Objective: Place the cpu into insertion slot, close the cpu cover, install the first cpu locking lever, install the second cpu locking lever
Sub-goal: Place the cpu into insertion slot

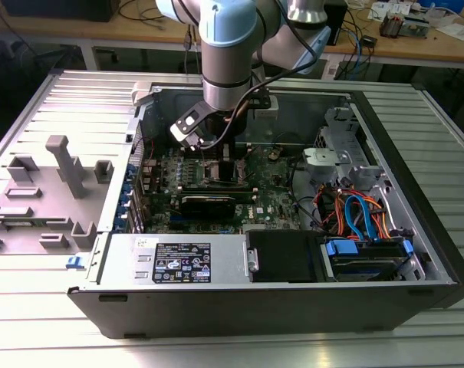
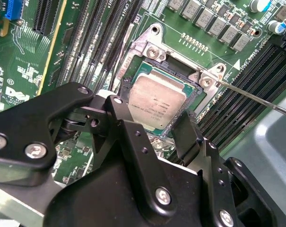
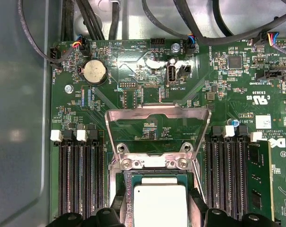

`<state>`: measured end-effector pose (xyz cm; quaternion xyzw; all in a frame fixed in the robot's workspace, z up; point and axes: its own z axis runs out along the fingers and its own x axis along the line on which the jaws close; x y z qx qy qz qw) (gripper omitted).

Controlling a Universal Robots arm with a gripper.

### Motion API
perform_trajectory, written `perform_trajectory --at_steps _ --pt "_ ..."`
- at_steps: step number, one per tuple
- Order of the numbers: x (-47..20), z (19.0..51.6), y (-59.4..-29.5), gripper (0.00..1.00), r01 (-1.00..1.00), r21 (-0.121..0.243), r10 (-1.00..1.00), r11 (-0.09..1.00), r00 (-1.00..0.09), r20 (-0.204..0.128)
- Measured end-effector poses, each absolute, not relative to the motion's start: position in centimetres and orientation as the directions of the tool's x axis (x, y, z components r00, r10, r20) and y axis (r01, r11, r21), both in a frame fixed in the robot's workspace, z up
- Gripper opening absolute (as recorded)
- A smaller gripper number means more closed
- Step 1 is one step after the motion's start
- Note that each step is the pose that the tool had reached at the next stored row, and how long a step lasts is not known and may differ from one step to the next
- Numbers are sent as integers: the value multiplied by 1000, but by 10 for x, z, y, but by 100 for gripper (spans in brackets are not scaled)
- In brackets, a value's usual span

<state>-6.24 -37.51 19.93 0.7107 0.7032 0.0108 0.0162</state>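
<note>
Ribbed metal table (image 1: 32,337) carried an open computer case (image 1: 216,307) with a green motherboard (image 3: 133,61) inside. Gripper (image 2: 151,118) hung low over the board. Cover frame (image 3: 157,111) stood flipped back from the socket (image 2: 178,75). Jaws were spread astride the chip (image 2: 154,101), which lay flat in the socket. Judged the chip light, rigid, slick-topped and fragile underneath: hold by opposite edges only.

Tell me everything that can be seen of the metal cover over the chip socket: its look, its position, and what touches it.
The cover is a thin frame of bare silver metal, roughly square, with a large window through which the green board shows in the first wrist view. It stands open, swung back on its hinged edge, which sits by two screws. The chip lies uncovered in front of it. Nothing else is seen touching the cover.
</note>
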Motion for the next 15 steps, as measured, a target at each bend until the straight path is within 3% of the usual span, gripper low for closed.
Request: perform_trajectory --at_steps 15 --pt "-63 195 -374 62 998 38 999 -50 50 0"
